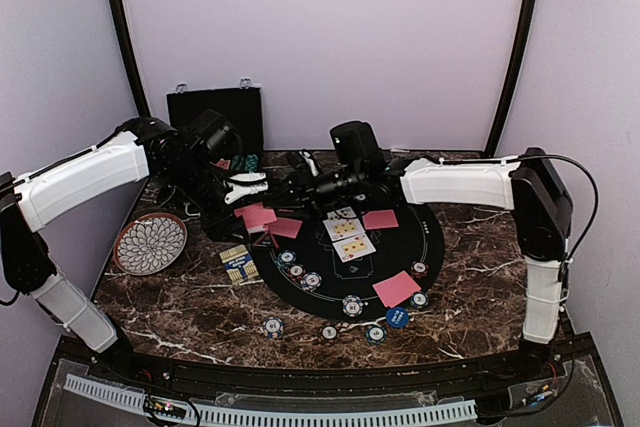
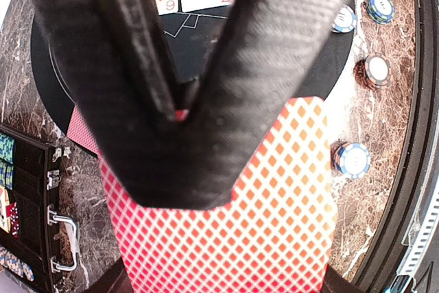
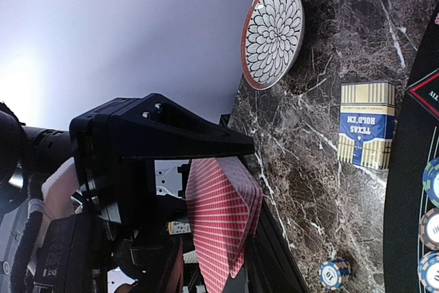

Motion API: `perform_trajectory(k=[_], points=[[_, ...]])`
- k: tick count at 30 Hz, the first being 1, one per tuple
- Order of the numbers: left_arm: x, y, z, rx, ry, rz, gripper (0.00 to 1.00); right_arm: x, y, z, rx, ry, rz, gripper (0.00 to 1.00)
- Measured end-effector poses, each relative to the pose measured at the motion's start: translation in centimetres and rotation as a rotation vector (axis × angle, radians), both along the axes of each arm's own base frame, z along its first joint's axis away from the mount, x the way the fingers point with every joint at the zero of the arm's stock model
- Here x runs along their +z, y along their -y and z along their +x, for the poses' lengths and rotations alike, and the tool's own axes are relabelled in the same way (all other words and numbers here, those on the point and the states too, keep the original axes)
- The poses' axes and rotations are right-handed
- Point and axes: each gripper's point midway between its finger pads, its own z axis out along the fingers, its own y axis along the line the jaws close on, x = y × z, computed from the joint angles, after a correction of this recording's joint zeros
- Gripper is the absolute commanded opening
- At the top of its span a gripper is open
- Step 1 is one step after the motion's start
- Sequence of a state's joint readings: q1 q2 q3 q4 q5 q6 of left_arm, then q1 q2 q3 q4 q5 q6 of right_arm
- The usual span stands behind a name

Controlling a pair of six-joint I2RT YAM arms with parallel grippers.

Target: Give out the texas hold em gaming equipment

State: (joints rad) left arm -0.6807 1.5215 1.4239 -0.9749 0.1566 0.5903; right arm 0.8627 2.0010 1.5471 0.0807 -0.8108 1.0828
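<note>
Red-backed playing cards point(image 2: 274, 224), a thin glossy stack printed with a diamond lattice, are hanging over the far-left edge of the round black mat point(image 1: 400, 257), where the left gripper point(image 2: 180, 109) is clamping them flat. The right gripper point(image 1: 285, 189) is facing them from the right, just beside their free end. I cannot tell whether its jaws are gripping. The stack's long axis seems to be lying left to right across the marbled table point(image 1: 180, 317).

Red-backed cards point(image 2: 226, 238) pinched aloft, chips point(image 1: 352, 304) scattered
</note>
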Motion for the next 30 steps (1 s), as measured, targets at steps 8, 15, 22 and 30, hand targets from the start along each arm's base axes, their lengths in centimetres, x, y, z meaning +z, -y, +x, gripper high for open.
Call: perform_trajectory(k=[8, 15, 22, 30], points=[[0.0, 0.0, 0.0, 0.000, 0.000, 0.000, 0.00, -1.0, 0.2, -0.3, -0.002, -0.036, -0.016, 0.21], [0.0, 0.0, 0.0, 0.000, 0.000, 0.000, 0.00, -1.4, 0.3, -0.5, 0.001, -0.054, -0.014, 0.12], [0.0, -0.1, 0.0, 0.002, 0.000, 0.003, 0.00, -1.1, 0.2, -0.6, 0.008, -0.064, 0.003, 0.00], [0.0, -0.1, 0.0, 0.003, 0.003, 0.007, 0.00, 0.0, 0.4, -0.8, 0.006, -0.064, 0.036, 0.00]])
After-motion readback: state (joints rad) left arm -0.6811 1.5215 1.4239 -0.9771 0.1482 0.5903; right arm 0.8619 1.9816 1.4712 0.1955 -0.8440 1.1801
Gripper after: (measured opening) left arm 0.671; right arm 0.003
